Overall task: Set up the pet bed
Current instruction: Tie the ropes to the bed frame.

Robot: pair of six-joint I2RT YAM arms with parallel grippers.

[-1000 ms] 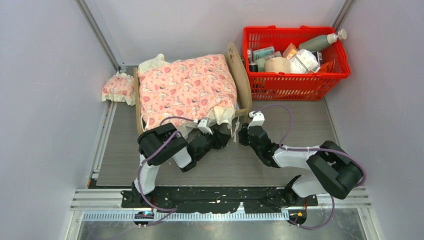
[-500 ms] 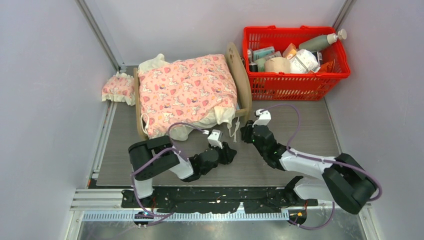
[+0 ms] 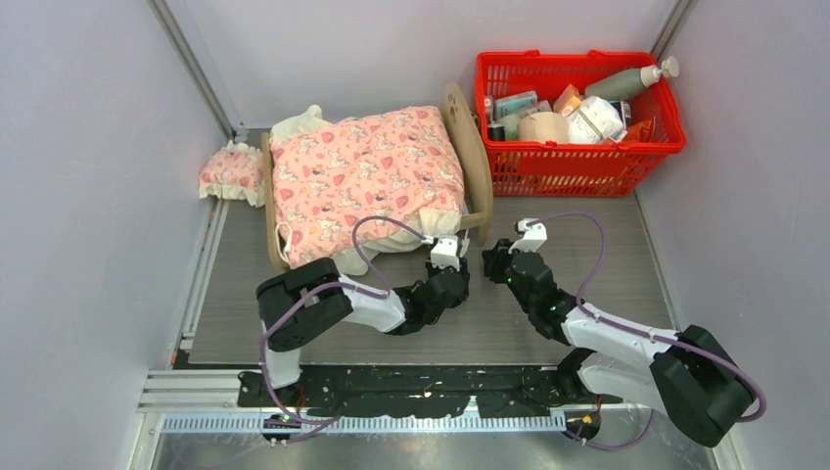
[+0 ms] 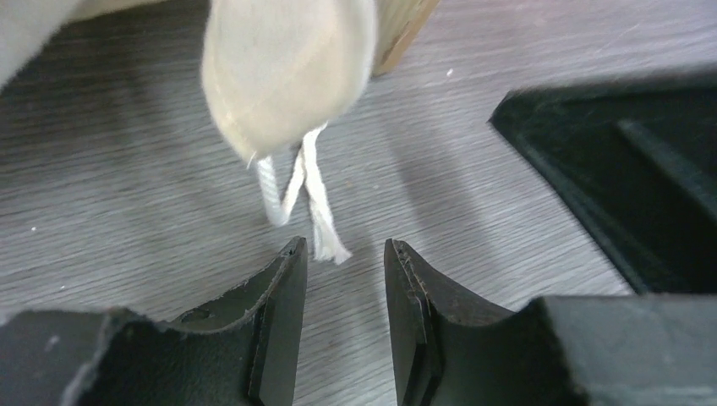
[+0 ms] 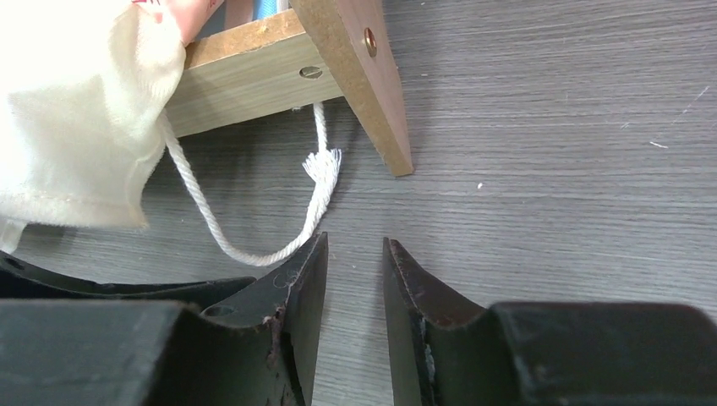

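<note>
**pet bed** (image 3: 471, 137): light wooden frame, upright on the grey table (image 3: 597, 245), arched headboard at its right end. bed leg (image 5: 363, 93) and side rail show in the right wrist view.

**blanket** (image 3: 362, 176): pink patterned with a cream frill, spread over the bed. a frilled corner hangs off the bed's near right corner.

**cords** (image 4: 292, 182): white, frayed ends, trailing from that hanging corner down to the table.

**pillow** (image 3: 232, 174): small, pink, frilled, on the table just beside the bed's left end.

**red basket** (image 3: 577, 162): filled with bottles and packets, just beside the bed's headboard.

**left gripper** (image 3: 458, 268): low over the table, just in front of the bed's near right corner. jaws stand moderately apart with nothing between them. the cord ends lie just ahead of the fingertips.

**right gripper** (image 3: 489, 260): low, just in front of the bed leg under the headboard. jaws stand narrowly apart and grip nothing. a loop of cord lies by one fingertip.
</note>
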